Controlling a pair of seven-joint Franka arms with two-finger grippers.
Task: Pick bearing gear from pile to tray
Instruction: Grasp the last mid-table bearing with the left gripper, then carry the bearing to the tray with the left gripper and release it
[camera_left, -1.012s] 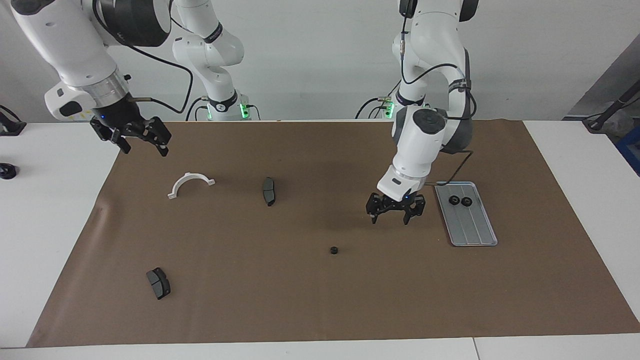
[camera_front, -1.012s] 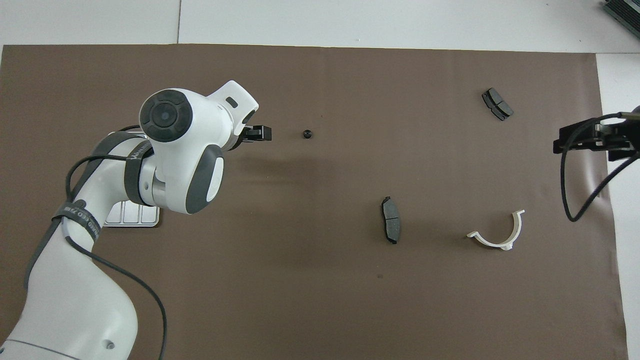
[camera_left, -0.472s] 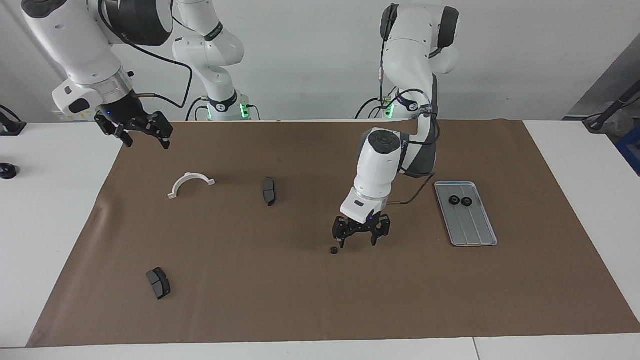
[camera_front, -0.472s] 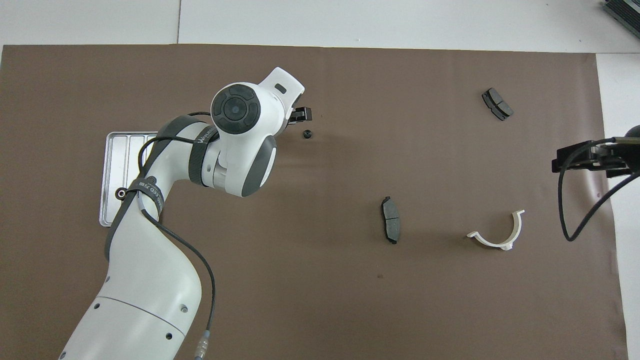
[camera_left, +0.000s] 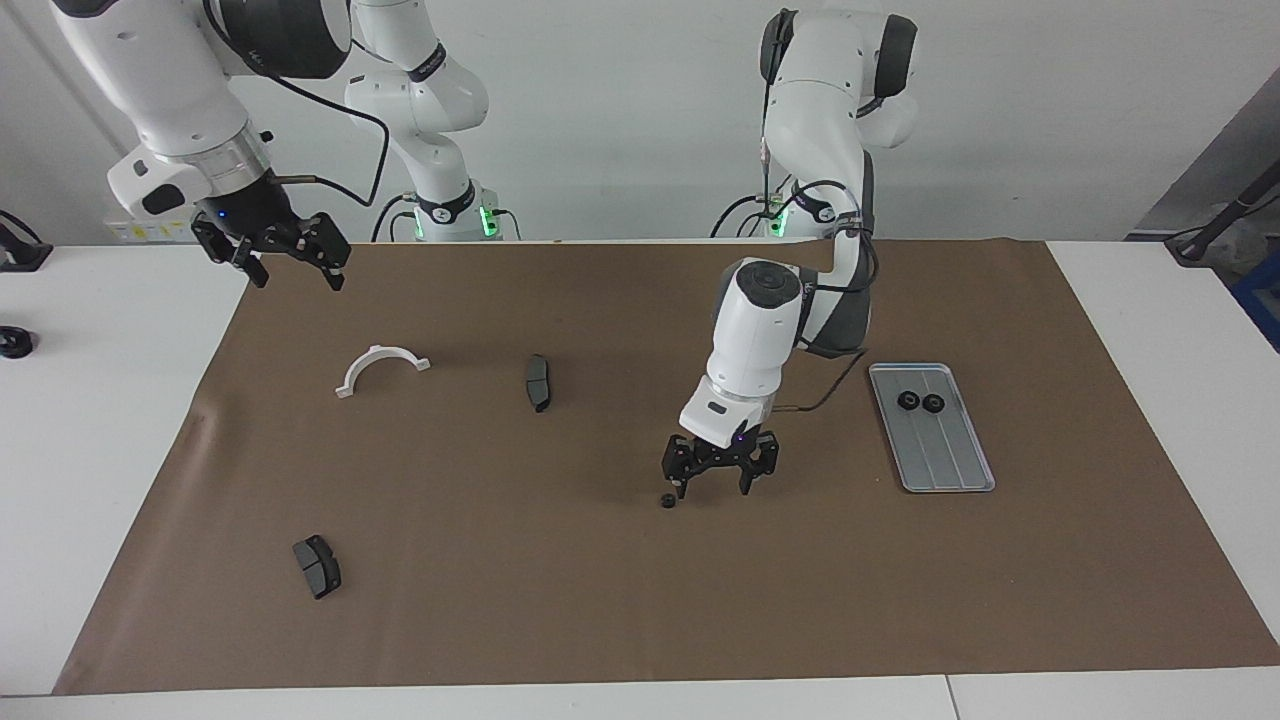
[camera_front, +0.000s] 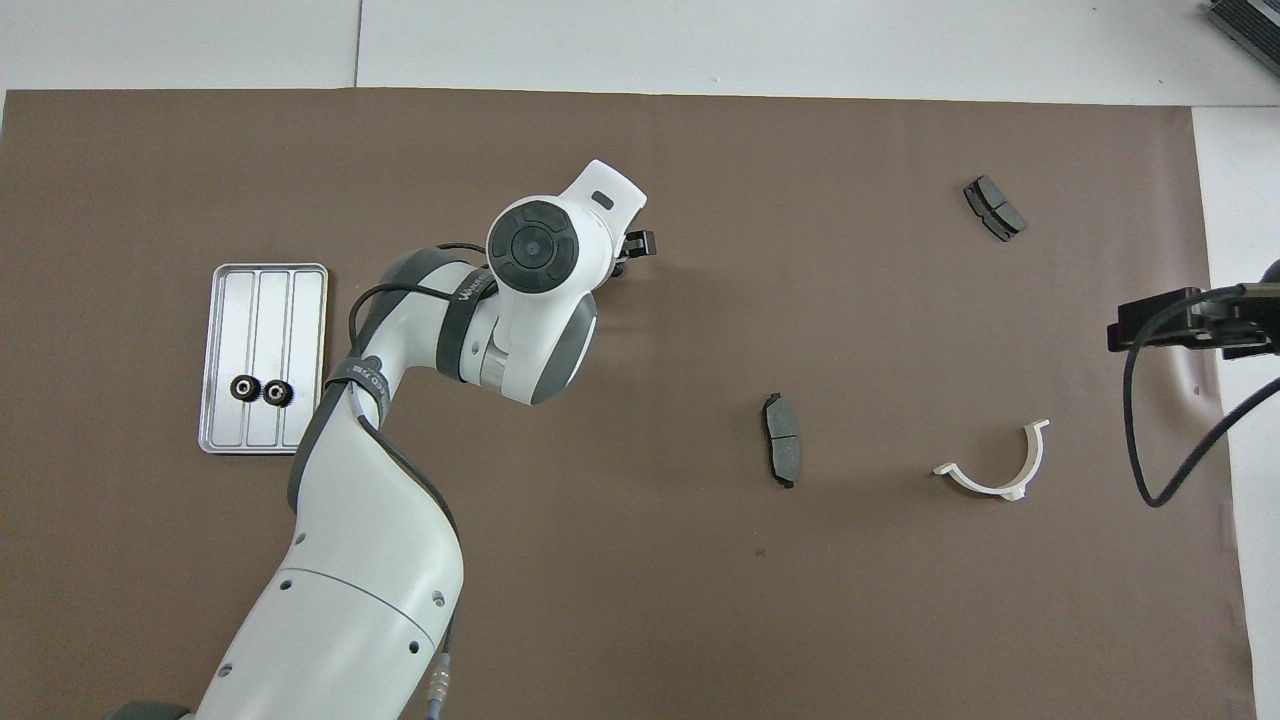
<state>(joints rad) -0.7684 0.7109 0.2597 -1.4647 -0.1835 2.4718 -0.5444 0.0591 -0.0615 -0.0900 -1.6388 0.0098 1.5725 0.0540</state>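
Note:
A small black gear (camera_left: 666, 500) lies alone on the brown mat. My left gripper (camera_left: 712, 489) is open and low over the mat, with one fingertip right beside the gear and the gear outside the jaws. In the overhead view my left wrist partly hides the gear, and only one finger (camera_front: 640, 242) shows. The silver tray (camera_left: 945, 455) lies toward the left arm's end and holds two black gears (camera_left: 920, 402). It also shows in the overhead view (camera_front: 262, 320). My right gripper (camera_left: 293, 278) is open and empty, raised over the mat's corner at the right arm's end.
A white half-ring bracket (camera_left: 380, 366) and a dark curved pad (camera_left: 538, 381) lie on the mat nearer to the robots than the loose gear. A second dark pad (camera_left: 317, 566) lies farther from the robots, toward the right arm's end. A black object (camera_left: 14, 342) sits on the white table.
My left gripper has swung from beside the tray to just beside the loose gear and has come down. My right gripper has shifted a little and stays raised.

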